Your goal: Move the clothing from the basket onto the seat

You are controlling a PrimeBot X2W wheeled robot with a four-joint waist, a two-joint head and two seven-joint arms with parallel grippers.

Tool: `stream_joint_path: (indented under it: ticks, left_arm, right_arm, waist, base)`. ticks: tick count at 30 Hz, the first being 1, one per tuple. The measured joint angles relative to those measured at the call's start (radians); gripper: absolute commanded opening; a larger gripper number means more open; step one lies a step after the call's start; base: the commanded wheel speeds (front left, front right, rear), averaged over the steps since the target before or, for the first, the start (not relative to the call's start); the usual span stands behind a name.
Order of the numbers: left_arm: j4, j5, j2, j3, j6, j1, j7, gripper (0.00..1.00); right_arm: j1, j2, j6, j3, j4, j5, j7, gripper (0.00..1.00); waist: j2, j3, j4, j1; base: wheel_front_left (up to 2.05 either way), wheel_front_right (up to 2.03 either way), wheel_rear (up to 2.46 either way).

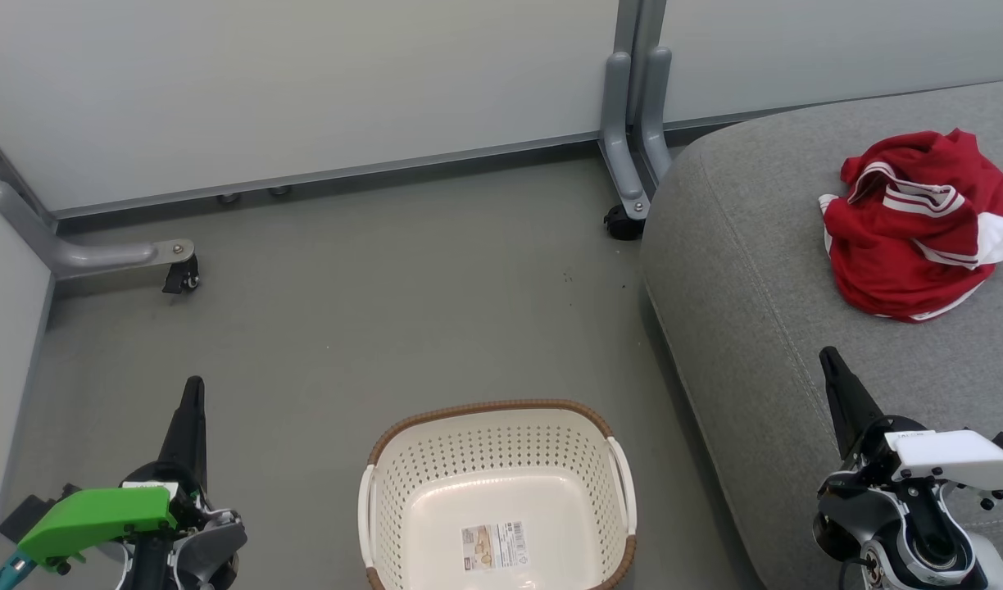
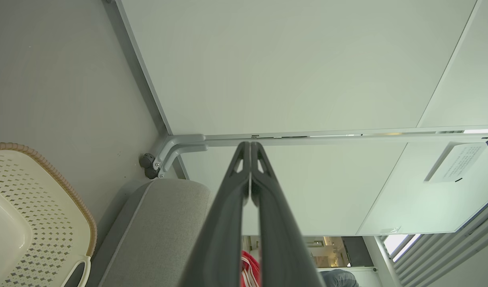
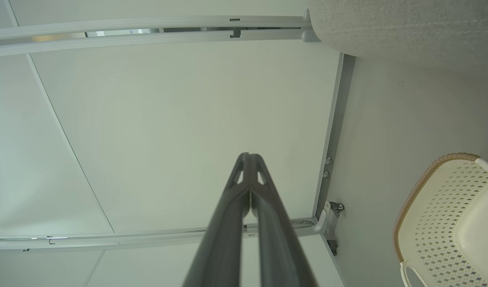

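Note:
The red clothing (image 1: pixel 919 225) with white stripes lies bunched on the grey seat (image 1: pixel 755 270) at the right; a sliver of it (image 2: pixel 250 269) peeks between my left fingers in the left wrist view. The cream basket (image 1: pixel 403 492) stands on the floor at the bottom centre with nothing but a barcode label (image 1: pixel 493 547) inside. My left gripper (image 1: pixel 193 385) is shut, low at the left, holding nothing. My right gripper (image 1: pixel 827 354) is shut over the seat's front, short of the clothing. Both wrist views show the fingertips (image 2: pixel 250 144) (image 3: pixel 249 155) pressed together.
Pale partition panels (image 1: pixel 305 82) close off the back and left. Their grey feet carry castors (image 1: pixel 182 279) (image 1: pixel 624 223) on the grey floor (image 1: pixel 403 303). The seat's rounded corner (image 2: pixel 160 223) sits close to the partition's feet.

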Motion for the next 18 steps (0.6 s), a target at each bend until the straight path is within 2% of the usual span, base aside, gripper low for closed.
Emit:
stream_joint_path:
  ticks: [18]
  left_arm:
    - [0.000, 0.001, -0.004, 0.004, 0.000, -0.002, 0.006, 0.00]
  right_arm:
    - [0.000, 0.004, 0.000, -0.006, 0.000, -0.005, 0.005, 0.00]
  waist:
    - [0.0000, 0.000, 0.000, 0.0000]
  base:
    - [0.00, 0.00, 0.00]
